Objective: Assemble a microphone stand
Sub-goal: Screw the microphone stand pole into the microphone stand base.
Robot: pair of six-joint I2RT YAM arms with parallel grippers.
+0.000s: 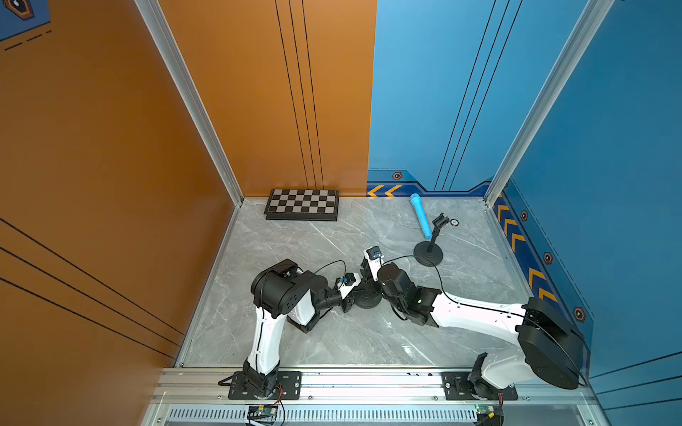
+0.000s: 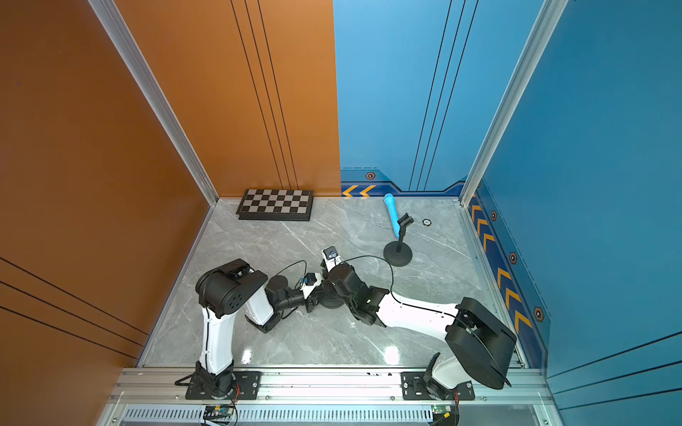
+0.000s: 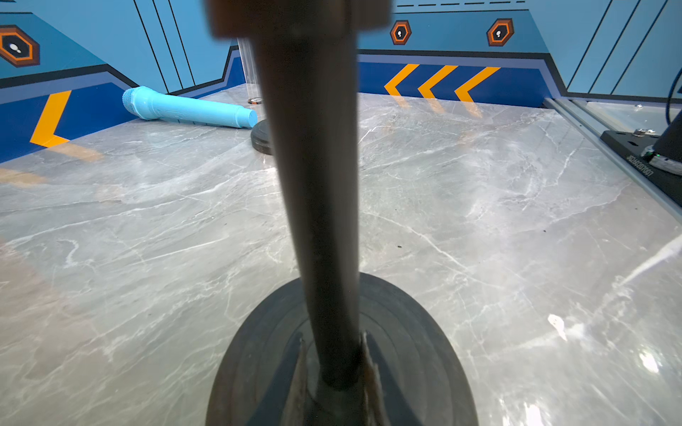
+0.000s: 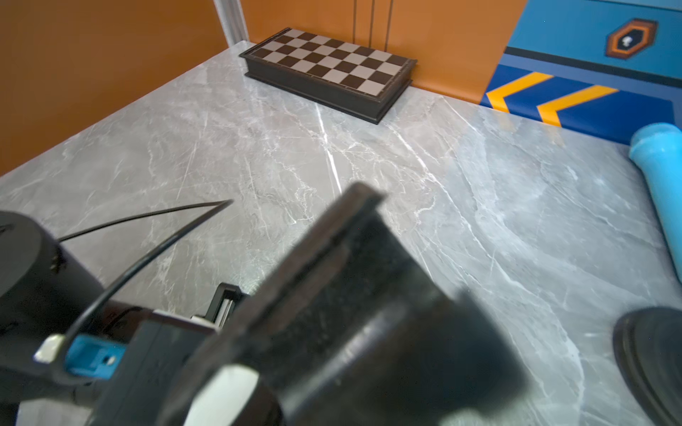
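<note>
A black round stand base (image 1: 369,300) sits mid-table with a black pole (image 3: 313,184) rising from it. My left gripper (image 3: 332,341) is shut on the foot of that pole, one finger on each side, just above the base (image 3: 424,350). In both top views my right gripper (image 1: 366,282) hangs over the top of the same pole. Its wrist view is filled by a blurred black clip piece (image 4: 350,295), and its jaws cannot be made out. A blue microphone (image 1: 420,215) lies at the back right.
A second black stand (image 1: 428,254) with a clip (image 1: 440,221) on top stands at the back right, next to the microphone (image 2: 392,215). A small round ring (image 1: 454,222) lies behind it. A folded chessboard (image 1: 302,204) rests against the back wall.
</note>
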